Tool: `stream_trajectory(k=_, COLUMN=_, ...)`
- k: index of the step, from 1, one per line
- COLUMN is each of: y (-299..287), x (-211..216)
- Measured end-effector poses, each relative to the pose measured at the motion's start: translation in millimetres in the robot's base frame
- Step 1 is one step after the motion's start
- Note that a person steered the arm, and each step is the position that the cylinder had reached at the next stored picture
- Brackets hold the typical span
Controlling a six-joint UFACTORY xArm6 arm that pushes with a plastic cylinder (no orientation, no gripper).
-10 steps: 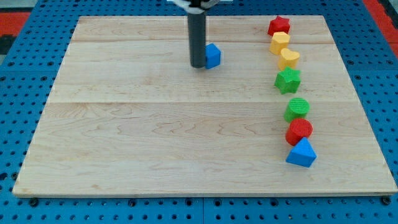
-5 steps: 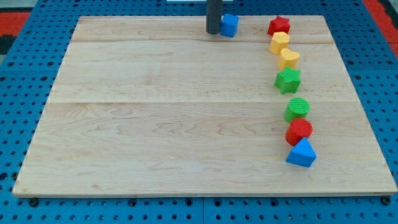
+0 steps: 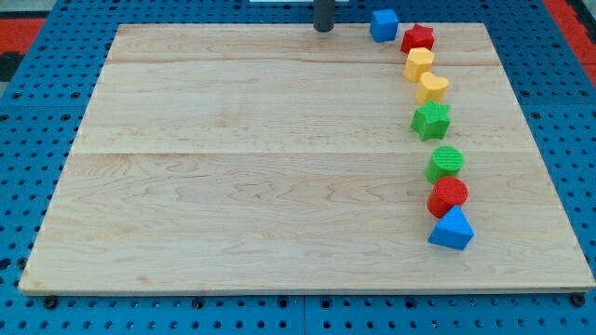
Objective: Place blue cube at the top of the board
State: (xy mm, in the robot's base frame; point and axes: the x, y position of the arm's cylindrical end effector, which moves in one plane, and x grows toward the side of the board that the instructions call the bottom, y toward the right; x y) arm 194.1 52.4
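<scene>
The blue cube (image 3: 384, 24) sits at the top edge of the wooden board (image 3: 233, 167), right of centre, partly over the edge and just left of the red star (image 3: 418, 38). My tip (image 3: 323, 29) is at the board's top edge, well to the left of the blue cube, with a clear gap between them.
A column of blocks runs down the view's right: red star, two yellow blocks (image 3: 419, 63) (image 3: 432, 87), green star (image 3: 431, 120), green cylinder (image 3: 445, 162), red cylinder (image 3: 448, 195), blue triangle (image 3: 452, 229). Blue pegboard (image 3: 37, 140) surrounds the board.
The blue cube moved up and to the right, from mid-upper board to the top edge beside the red star. My tip moved to the top edge and now stands apart from the cube.
</scene>
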Motion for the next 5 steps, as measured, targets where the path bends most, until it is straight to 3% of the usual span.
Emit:
stream_trajectory(k=1, y=51.7, x=-1.9)
stream_trajectory(k=3, y=86.7, x=-2.9)
stream_trajectory(k=4, y=50.1, x=-1.6)
stream_trajectory(k=5, y=26.6, x=52.8)
